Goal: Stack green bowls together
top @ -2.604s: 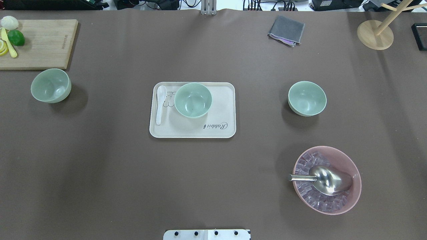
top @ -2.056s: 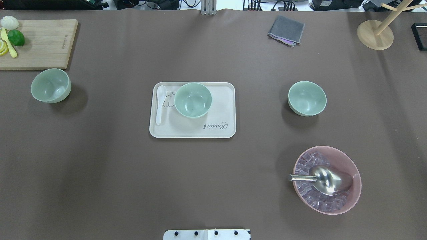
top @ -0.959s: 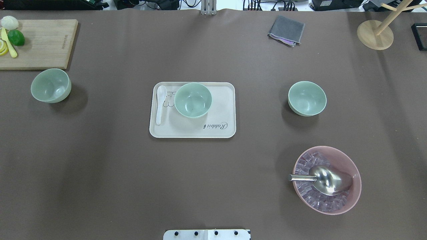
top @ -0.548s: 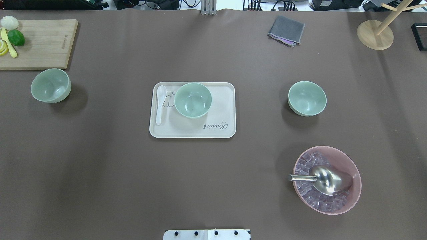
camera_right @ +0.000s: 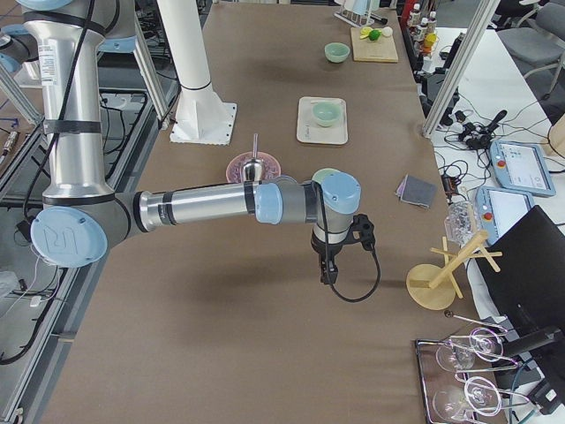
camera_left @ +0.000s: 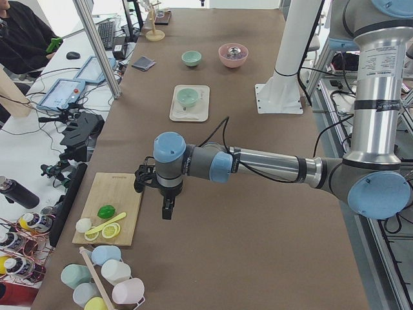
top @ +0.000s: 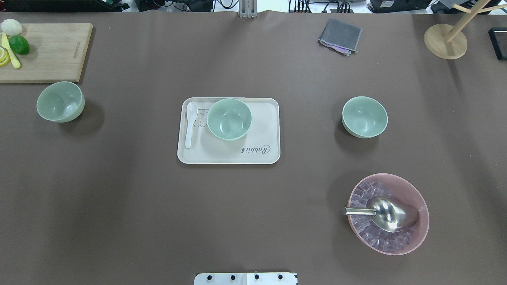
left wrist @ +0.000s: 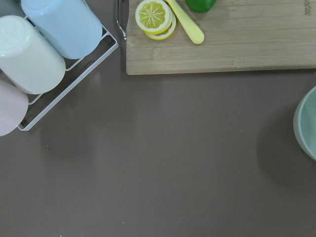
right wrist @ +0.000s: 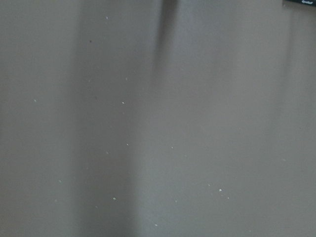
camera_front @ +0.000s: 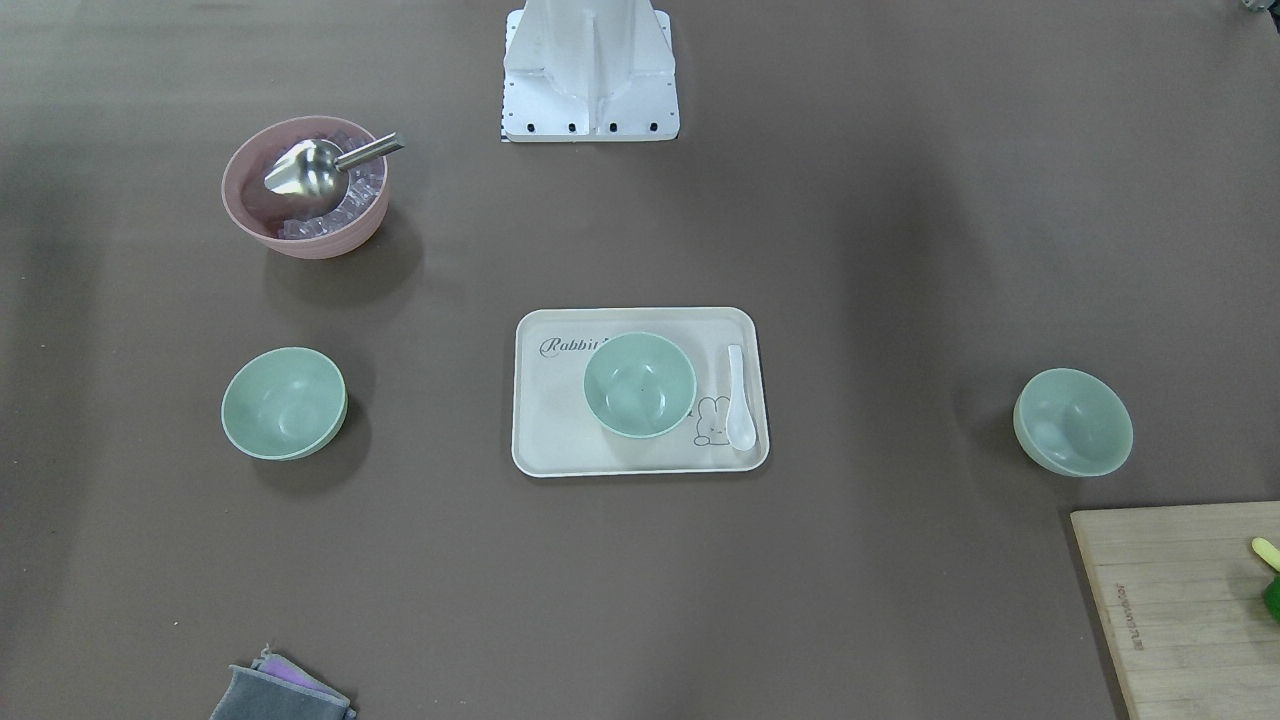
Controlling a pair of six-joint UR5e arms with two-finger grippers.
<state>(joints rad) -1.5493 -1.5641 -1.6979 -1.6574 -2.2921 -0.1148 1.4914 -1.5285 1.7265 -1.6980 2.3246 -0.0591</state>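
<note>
Three pale mint-green bowls stand apart, all upright. The middle bowl sits on the cream tray. The left bowl stands in front of the cutting board, and its rim shows at the right edge of the left wrist view. The right bowl stands on the bare table. My left gripper hangs over the table beside the cutting board, at the table's left end. My right gripper hangs over the table's right end. Both show only in the side views; I cannot tell if they are open or shut.
A pink bowl with ice and a metal scoop stands at the front right. A white spoon lies on the tray. A cutting board with lime and lemon, a grey cloth, a wooden stand and a cup rack line the edges.
</note>
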